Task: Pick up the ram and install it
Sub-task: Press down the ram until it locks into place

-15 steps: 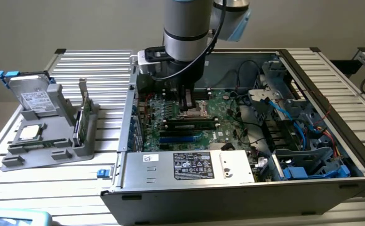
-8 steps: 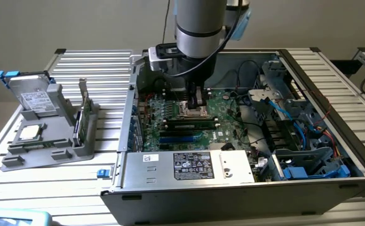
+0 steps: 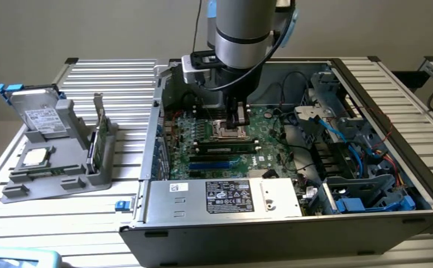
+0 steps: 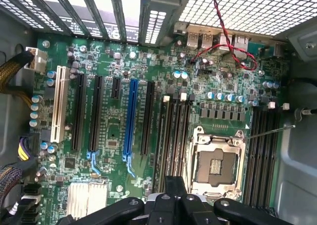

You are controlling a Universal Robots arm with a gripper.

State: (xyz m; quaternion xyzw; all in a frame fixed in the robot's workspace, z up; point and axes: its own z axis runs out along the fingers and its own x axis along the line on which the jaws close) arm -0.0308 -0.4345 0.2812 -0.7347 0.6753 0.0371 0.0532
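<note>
The thin dark-green ram stick (image 3: 97,129) stands in the grey holder (image 3: 56,176) near the tabletop's edge on the exterior view's left, well apart from the black pincer (image 3: 239,120) inside the open computer case (image 3: 291,223); the pincer is closed.

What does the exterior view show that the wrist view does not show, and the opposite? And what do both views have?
Only the exterior view: the grey holder on the slatted table beside the case, with the ram standing upright in it, the silver processor chip and the grey drive; also the robot arm reaching down into the open computer case.

Only the wrist view: the white expansion slot and the heatsink.

Both: the motherboard, its empty processor socket, the blue expansion slot and the gripper above the board.
</note>
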